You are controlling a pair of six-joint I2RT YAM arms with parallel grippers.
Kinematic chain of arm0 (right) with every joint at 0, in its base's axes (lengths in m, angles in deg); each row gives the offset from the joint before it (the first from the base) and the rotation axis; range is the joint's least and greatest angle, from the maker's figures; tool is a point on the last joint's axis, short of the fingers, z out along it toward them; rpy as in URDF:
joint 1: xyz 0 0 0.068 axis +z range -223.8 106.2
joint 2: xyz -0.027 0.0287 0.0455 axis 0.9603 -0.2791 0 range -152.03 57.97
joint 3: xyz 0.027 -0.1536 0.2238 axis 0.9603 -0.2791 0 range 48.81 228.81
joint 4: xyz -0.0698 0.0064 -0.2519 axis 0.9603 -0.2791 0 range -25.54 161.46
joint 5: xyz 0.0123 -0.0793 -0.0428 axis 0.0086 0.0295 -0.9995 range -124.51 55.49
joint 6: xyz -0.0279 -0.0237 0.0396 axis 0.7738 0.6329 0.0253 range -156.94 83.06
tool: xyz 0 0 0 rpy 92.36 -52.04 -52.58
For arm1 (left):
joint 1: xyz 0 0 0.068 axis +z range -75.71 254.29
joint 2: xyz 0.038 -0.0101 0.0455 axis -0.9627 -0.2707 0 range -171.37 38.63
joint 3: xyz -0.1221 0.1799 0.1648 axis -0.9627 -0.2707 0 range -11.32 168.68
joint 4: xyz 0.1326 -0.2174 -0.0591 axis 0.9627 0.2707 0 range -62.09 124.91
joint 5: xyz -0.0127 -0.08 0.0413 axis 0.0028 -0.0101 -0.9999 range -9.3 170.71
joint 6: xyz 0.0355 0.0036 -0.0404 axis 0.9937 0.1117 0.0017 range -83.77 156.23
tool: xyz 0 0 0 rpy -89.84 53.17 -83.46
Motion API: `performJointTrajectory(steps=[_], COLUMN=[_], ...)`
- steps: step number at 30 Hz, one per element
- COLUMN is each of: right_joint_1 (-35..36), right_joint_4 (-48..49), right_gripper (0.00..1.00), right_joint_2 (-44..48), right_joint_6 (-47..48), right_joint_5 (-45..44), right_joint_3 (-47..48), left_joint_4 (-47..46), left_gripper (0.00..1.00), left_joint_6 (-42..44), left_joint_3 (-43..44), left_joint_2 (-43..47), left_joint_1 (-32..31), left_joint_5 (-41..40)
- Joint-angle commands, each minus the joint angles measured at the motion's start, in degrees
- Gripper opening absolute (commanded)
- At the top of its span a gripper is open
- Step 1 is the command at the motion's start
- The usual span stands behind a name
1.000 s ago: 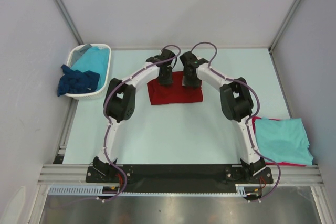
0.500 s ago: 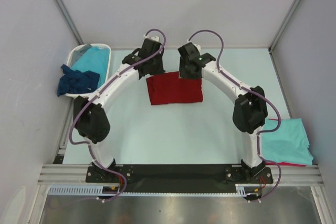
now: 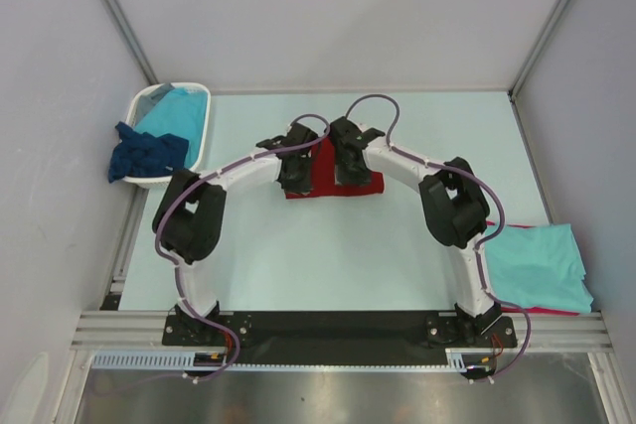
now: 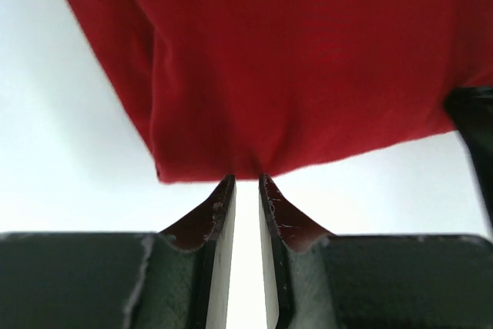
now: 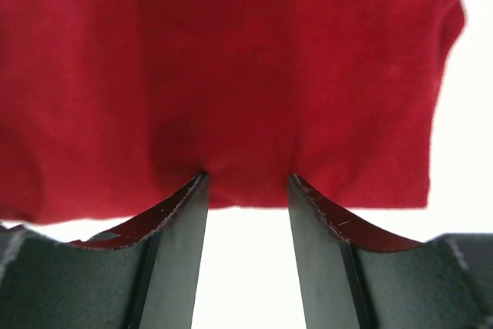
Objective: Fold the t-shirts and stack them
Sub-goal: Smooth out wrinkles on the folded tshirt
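both hands [image 4: 245, 182] [image 5: 246, 179] over dark red shirt [image 3: 330, 178] edge.

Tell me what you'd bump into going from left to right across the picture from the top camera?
Navy blue t-shirt hanging over the white basket → left gripper → dark red t-shirt → right gripper → turquoise t-shirt folded at the right edge.

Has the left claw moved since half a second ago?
Yes. The left claw came toward the arm bases, from beyond the folded dark red t-shirt's far edge to its near edge.
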Motion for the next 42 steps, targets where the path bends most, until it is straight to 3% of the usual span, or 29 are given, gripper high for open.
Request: performJointTrajectory(steps=[1,6,10,17,20,31,38,42], right_joint_1=[0.87,0.87,1.22,4.2,4.47,4.03,3.59,3.5], right_joint_4=[2.43,1.64,2.95,-4.68,-5.66,2.16,3.39,4.71], right_gripper=[0.51,0.49,0.5,0.52,0.52,0.51,0.51,0.5], right_joint_2=[-2.01,-2.99,5.43,6.78,4.32,0.46,-7.9,-7.2], right_joint_6=[-0.79,-1.14,-0.88,1.49,1.32,-1.76,-2.29,-2.46], right_joint_5=[-0.5,-1.02,-3.31,-5.86,-5.86,-5.78,-1.2,-1.55], right_joint_3=[-1.69,-2.39,-2.58,16.03,17.82,2.01,-0.28,-2.4], left_joint_4=[-3.68,-3.85,-2.72,-0.78,-0.16,-0.42,-0.25,-0.34], left_gripper=[0.23,0.22,0.23,0.25,0.25,0.25,0.25,0.25], left_joint_6=[-0.97,-0.88,-0.97,-0.79,-0.97,-2.11,-2.37,-2.2], left_joint_3=[-0.26,-0.79,-1.23,-2.37,-2.63,-6.85,-7.64,-8.61], left_joint_2=[-1.77,-0.55,5.94,14.65,16.24,19.76,20.38,20.82], left_joint_1=[-0.16,-0.24,-0.24,-0.25,-0.24,-0.24,-0.24,-0.24], left_joint_5=[1.71,1.36,-0.92,-3.99,-5.4,-6.81,-6.63,-6.99])
